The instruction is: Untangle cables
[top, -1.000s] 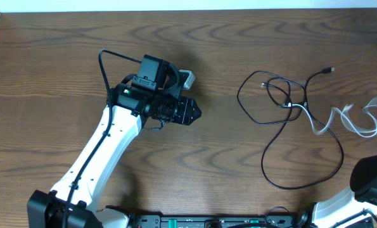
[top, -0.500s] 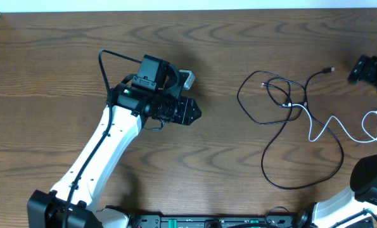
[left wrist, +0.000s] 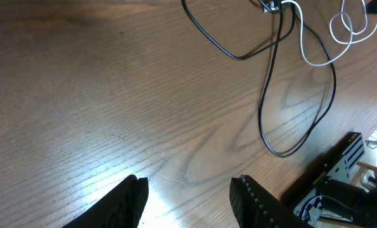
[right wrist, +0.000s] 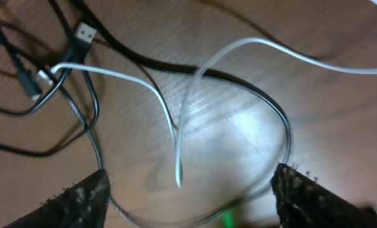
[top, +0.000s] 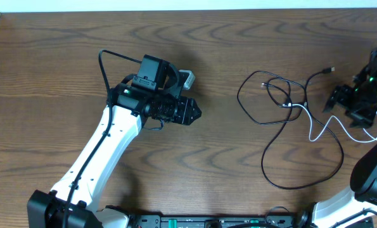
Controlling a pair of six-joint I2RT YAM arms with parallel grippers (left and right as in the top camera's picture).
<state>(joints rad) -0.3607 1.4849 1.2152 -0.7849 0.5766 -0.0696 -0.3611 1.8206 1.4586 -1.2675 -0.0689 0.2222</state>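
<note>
Dark wood-grain table [top: 61, 50] carries both cords at its right side. Left gripper [left wrist: 188, 196], jaws apart and empty, hangs well left of them. Right gripper [right wrist: 188, 196], jaws wide open, hovers over the tangle's right edge. The white cable [right wrist: 174, 136] loops between its tips, and the black cable [left wrist: 260, 114] arcs just beyond. Best to pinch white alone, away from the knotted plugs [right wrist: 85, 31], then draw it rightwards.

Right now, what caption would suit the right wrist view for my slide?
Right gripper, jaws open, above the white cable where it crosses the black cable on the wooden table.
</note>
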